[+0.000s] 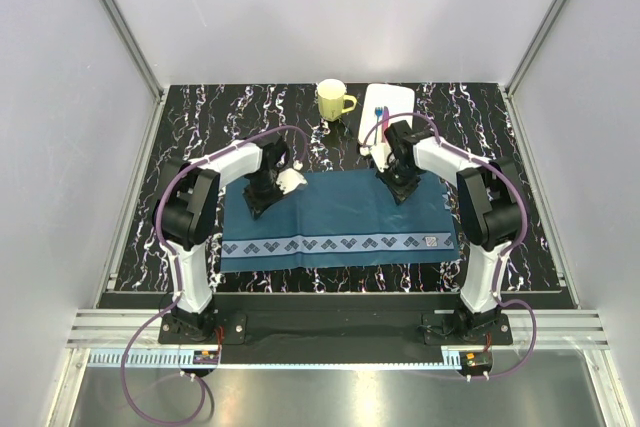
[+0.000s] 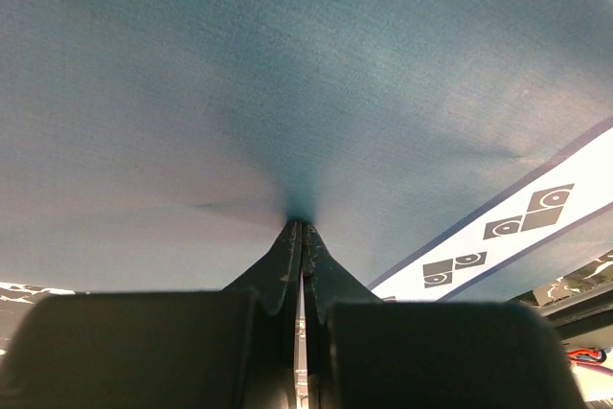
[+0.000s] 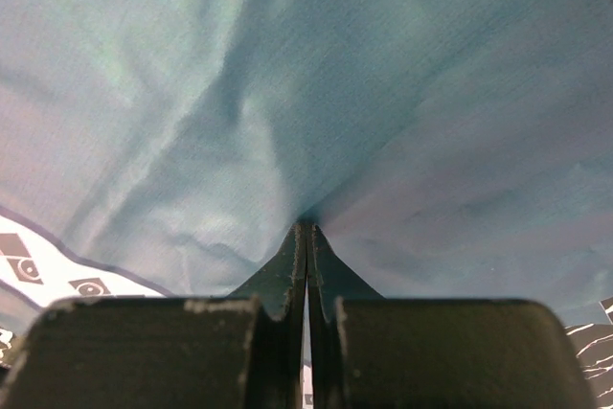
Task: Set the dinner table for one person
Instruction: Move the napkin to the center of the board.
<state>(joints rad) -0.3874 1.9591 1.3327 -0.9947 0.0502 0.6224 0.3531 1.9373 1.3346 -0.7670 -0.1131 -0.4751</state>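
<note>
Left tool [image 2: 302, 227], right tool [image 3: 306, 229] pinch placemat [image 1: 340, 215] atop dinner table [image 1: 200, 117].

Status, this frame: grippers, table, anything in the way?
Left gripper, right gripper: both shut on placemat. Dinner table not yet set; mug near far edge.

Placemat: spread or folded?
Spread, not flat: placemat lies unfolded on dinner table, puckering where left claw and right claw pinch it.

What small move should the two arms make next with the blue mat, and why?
Probably open both grippers and lift away. The left gripper and right gripper each pinch the mat near its far edge, puckering it, while it already lies spread on the table.
</note>
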